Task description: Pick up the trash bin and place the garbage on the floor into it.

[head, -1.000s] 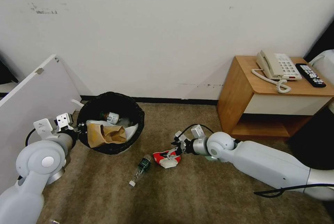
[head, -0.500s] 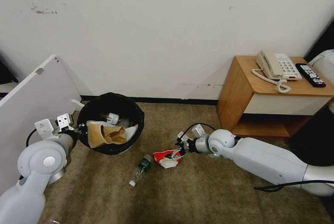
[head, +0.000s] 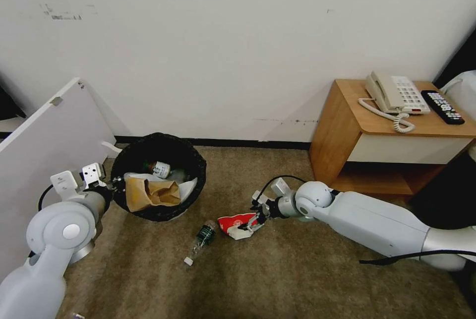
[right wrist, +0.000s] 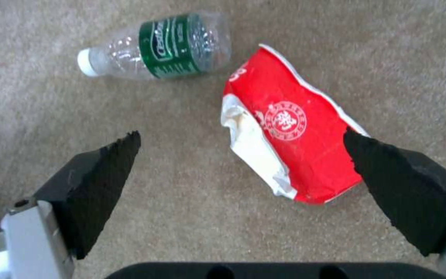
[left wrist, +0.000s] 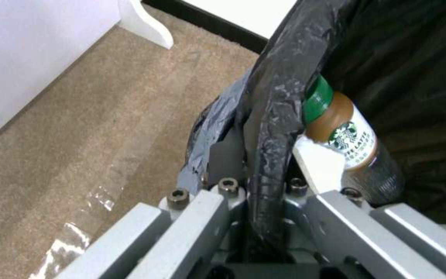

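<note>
The trash bin point(head: 196, 170), lined with a black bag, is tilted towards me at the left, and my left gripper point(head: 112, 183) is shut on its left rim point(left wrist: 272, 128). Inside lie a brown paper bag point(head: 151, 191), white pieces and a coffee bottle point(left wrist: 347, 135). On the carpet floor point(head: 277, 269) lie two pieces of garbage: a crushed red-and-white wrapper point(head: 238, 223) point(right wrist: 295, 143) and a clear green-labelled bottle point(head: 201, 239) point(right wrist: 166, 44). My right gripper point(head: 256, 216) point(right wrist: 241, 155) hangs open low over the carpet. One fingertip point(right wrist: 388, 170) is over the wrapper's edge; the other is over bare carpet.
A wooden side table point(head: 342, 130) with a phone point(head: 394, 93) and a remote point(head: 443, 106) stands at the right against the wall. A white board point(head: 44, 135) leans at the left beside the bin. A black cable point(head: 396, 259) trails from my right arm.
My right gripper has drawn back a little to the right of the wrapper and the forearm has sunk lower. The bin, the left arm and the litter stay put.
</note>
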